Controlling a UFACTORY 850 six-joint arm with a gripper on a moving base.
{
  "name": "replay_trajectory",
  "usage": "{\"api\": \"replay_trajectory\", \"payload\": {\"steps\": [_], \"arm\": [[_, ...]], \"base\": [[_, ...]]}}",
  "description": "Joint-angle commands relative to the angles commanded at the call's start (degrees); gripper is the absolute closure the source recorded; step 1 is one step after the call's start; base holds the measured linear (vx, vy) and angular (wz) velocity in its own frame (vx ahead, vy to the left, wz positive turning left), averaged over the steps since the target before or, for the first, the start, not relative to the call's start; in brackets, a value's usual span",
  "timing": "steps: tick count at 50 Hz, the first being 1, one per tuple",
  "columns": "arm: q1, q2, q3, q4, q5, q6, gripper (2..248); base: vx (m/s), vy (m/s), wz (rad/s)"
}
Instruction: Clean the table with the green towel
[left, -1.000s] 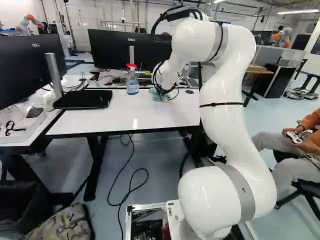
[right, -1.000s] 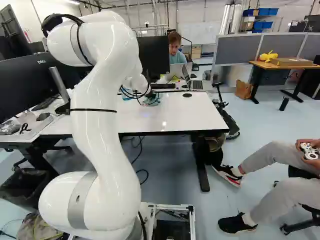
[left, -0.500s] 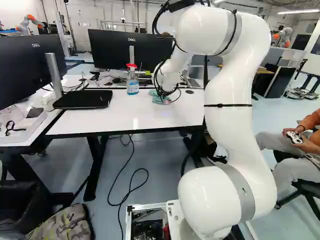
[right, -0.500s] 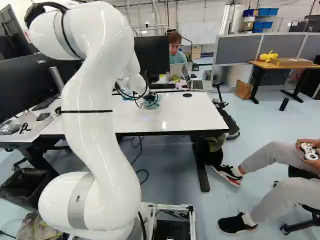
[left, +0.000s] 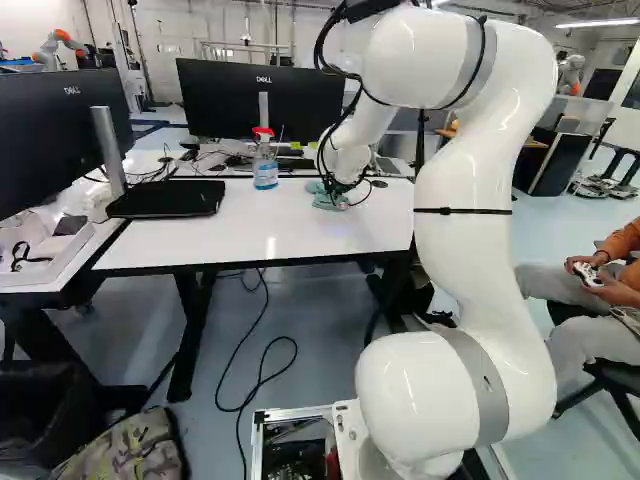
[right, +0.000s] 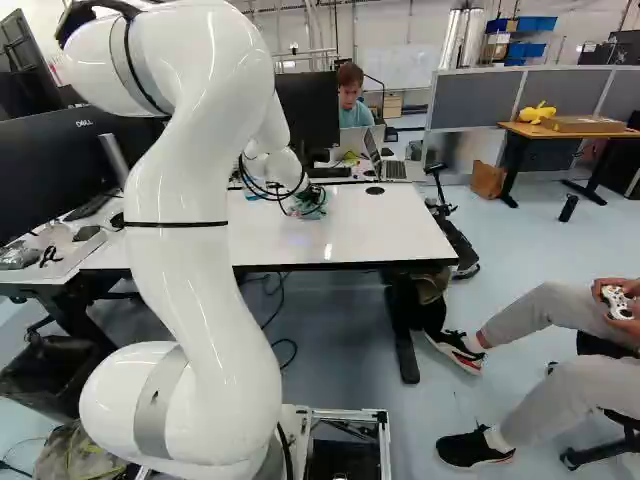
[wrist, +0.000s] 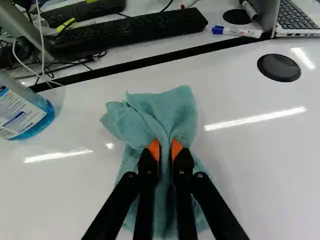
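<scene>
White, in the left base view, for both arm (left: 465, 270) and worktop (left: 220, 235). Look under the wrist for the green towel (left: 328, 200), crumpled near the far edge. Shifted slightly rightward and nearer over the last second, along with the wrist, so now a little farther from the spray bottle (left: 265, 172). Higher too at the elbow, with no movement of the base.

In the right base view, notice the same small slide beneath the looped cables (right: 270, 190), short of the laptop (right: 397, 170). Read as wiping under way, probably in an early stroke, with much of the near side likely left to cover.

In the wrist view, see the claw (wrist: 165, 150) closed on a fold of towel, with orange pads (wrist: 154, 149) parted only by cloth. Spread ahead of the tips and back beneath the fingers, loosely bunched on the worktop. Find the bottle to one side, a round black cap (wrist: 279, 67) to the other, and a keyboard (wrist: 135, 31) and marker (wrist: 236, 31) beyond the dark gap. Best to go on sweeping low and flat, clear of the bottle; too much bunching could leave streaks or let bare fingertips scrape.
</scene>
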Motion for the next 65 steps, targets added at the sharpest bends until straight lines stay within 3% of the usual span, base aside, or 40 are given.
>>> {"api": "replay_trajectory", "payload": {"steps": [17,40,52,65], "arm": [[-1.26,-3.83,-5.18,0.00,0.00,0.00,202],[-0.09,-8.70,-11.91,0.00,0.00,0.00,202],[1.49,-8.51,-11.64,0.00,0.00,0.00,202],[2.44,-6.09,-8.29,0.00,0.00,0.00,202]], "base": [[0.000,0.000,0.000],[0.000,0.000,0.000],[0.000,0.000,0.000],[0.000,0.000,0.000]]}}
